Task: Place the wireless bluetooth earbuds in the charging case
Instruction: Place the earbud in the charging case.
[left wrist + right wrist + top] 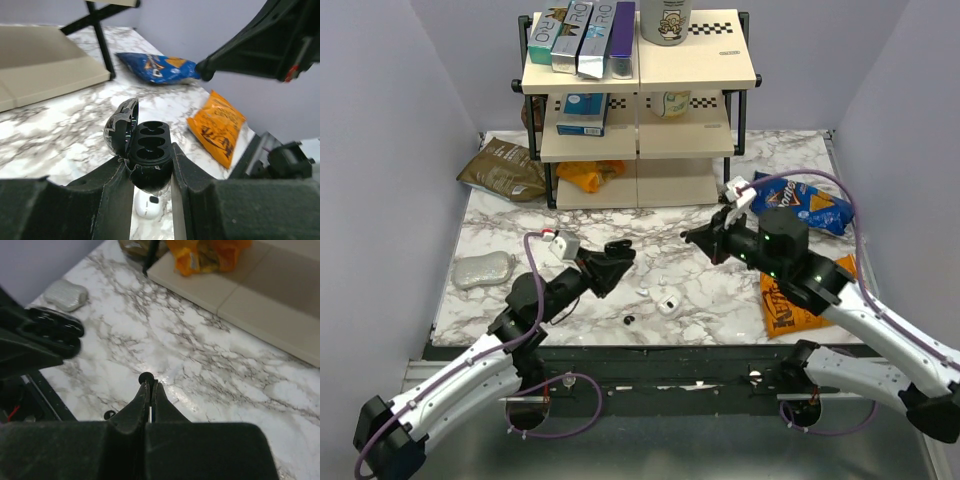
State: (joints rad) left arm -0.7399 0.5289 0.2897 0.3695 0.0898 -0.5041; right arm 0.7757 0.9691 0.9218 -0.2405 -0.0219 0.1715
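Observation:
My left gripper [613, 262] is shut on the black charging case [150, 145] and holds it above the table, lid open. Its sockets look empty. In the left wrist view the fingers [112, 185] clamp the case's sides. My right gripper [692, 238] hovers over the table's middle, to the right of the case. In the right wrist view it [150, 386] is shut on a tiny black earbud [146, 376] that pokes out at its tip. A second black earbud [628, 320] lies on the marble near the front edge; it also shows in the right wrist view [109, 414].
A white earbud case [668, 303] lies on the table below the black case. A wooden shelf [640, 120] stands at the back. A blue chip bag [805, 203], an orange bag [785, 300], a silver pouch [482, 269] and a brown bag [503, 168] lie around.

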